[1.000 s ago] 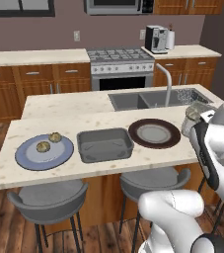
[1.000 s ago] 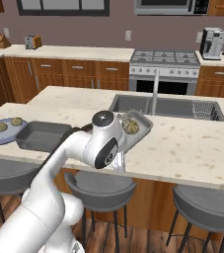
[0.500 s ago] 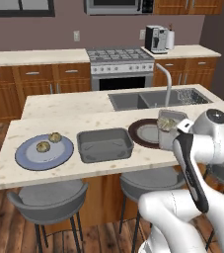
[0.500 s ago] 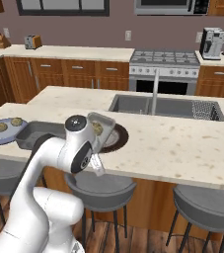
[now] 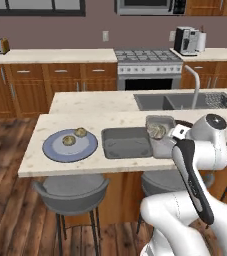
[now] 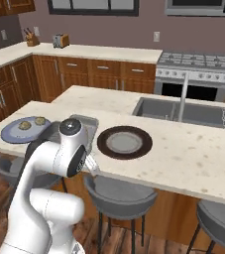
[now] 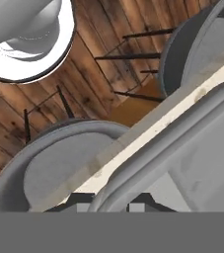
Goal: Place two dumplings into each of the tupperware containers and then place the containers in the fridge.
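Note:
My gripper (image 5: 173,135) is shut on the rim of a grey tupperware container (image 5: 159,134), holding it just above the counter, right of a second, empty tupperware container (image 5: 126,143). The held tub carries tan dumplings (image 5: 156,131). In the hand view its grey rim (image 7: 182,148) runs between the fingertips (image 7: 82,199). Two more dumplings (image 5: 80,132) (image 5: 69,141) lie on the round blue-grey plate (image 5: 60,150) at the counter's left. From the right base view, the arm hides most of the resting tub (image 6: 85,122). The fridge is out of view.
A round dark brown plate (image 6: 124,142) lies on the island counter (image 6: 193,154) right of the tubs. The sink (image 5: 185,101) and its faucet (image 5: 197,82) are behind. Grey stools (image 5: 71,187) (image 7: 59,163) stand below the counter's front edge, over the wood floor.
The arm has swung left along the counter, carrying the tub with dumplings from the middle, past the brown plate, to beside the empty tub.

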Controlling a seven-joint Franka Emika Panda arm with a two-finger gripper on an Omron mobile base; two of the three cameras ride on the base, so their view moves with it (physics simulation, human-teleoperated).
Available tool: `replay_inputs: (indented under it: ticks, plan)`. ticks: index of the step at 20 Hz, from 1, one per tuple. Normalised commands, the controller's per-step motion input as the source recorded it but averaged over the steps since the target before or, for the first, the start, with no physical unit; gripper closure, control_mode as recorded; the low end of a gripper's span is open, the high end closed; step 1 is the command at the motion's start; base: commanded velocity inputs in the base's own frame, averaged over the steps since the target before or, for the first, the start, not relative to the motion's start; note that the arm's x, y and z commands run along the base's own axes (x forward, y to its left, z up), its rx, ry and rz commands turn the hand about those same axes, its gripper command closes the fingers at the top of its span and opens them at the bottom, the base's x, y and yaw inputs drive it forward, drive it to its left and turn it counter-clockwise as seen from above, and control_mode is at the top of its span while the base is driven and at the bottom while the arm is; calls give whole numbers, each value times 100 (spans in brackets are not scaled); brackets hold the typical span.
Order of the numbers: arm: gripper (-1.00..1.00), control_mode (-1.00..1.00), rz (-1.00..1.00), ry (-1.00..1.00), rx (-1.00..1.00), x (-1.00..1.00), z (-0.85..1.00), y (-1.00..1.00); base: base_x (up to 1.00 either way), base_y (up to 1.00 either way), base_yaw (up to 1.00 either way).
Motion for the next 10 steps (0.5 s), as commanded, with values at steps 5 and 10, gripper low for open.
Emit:
replay_inputs:
  ticks: [5,10]
  plan:
    - [100,100,0,0,0,0,0,0,-1,59,45]
    - [100,100,0,0,0,0,0,0,-43,62,51]
